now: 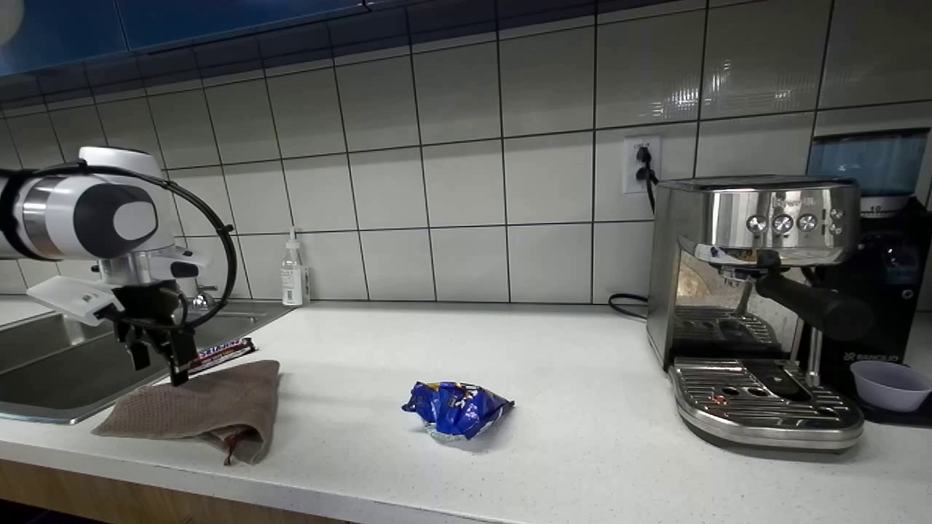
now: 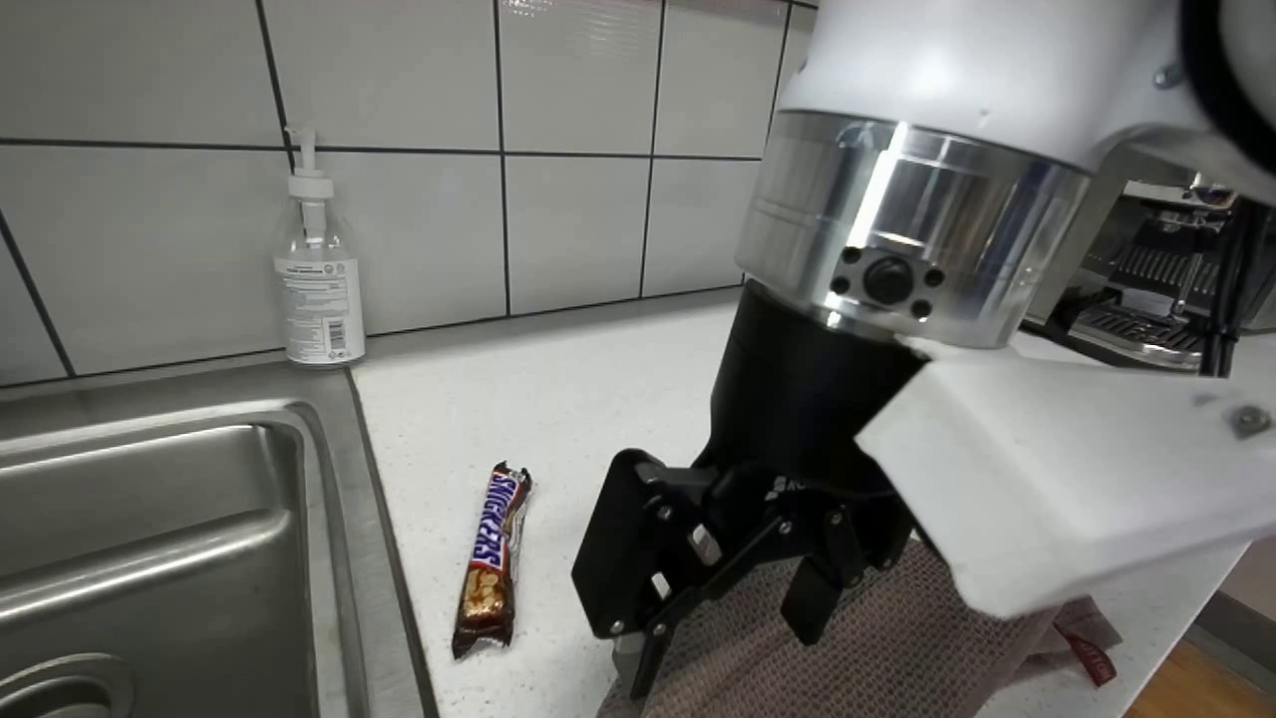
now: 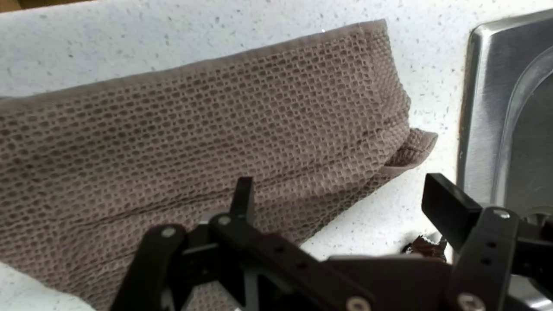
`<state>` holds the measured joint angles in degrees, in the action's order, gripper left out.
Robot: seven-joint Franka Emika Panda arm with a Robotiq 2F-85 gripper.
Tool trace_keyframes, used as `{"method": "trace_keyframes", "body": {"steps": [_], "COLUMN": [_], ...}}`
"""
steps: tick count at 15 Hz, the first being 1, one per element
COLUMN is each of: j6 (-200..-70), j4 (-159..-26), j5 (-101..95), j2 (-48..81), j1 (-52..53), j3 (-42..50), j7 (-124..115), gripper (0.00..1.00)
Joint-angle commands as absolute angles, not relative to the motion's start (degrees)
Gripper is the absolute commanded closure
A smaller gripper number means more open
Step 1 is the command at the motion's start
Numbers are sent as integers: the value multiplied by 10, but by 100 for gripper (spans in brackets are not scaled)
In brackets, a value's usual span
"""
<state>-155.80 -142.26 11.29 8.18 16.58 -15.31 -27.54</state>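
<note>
My gripper is black and open with nothing between its fingers; it shows in an exterior view [image 1: 159, 371], in another exterior view [image 2: 723, 653] and in the wrist view [image 3: 339, 190]. It hangs above a brown waffle-weave cloth [image 3: 194, 129], which lies folded on the white counter; the cloth also shows in both exterior views [image 1: 218, 400] [image 2: 847, 648]. A Snickers bar [image 2: 490, 558] in its wrapper lies beside the cloth, near the sink; it also shows in an exterior view [image 1: 226, 353]. Only its brown end [image 3: 425, 248] shows in the wrist view; the gripper hides the rest.
A steel sink [image 2: 329, 558] borders the counter beside the bar. A pump bottle [image 2: 319, 289] stands by the tiled wall. A crumpled blue wrapper [image 1: 459, 409] lies mid-counter. An espresso machine [image 1: 757, 306], a black grinder [image 1: 881, 291] and a pale purple bowl [image 1: 890, 389] stand farther along.
</note>
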Motion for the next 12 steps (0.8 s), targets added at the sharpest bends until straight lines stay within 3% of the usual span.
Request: {"method": "trace_keyframes", "body": {"steps": [1, 12], "j6": [-1556, -1556], "j4": [-1440, -1431], "j5": [128, 115], "j2": [53, 69], "j1": [168, 168], "j3": [-156, -149], "j7": [-260, -266], "gripper": [0, 0]}}
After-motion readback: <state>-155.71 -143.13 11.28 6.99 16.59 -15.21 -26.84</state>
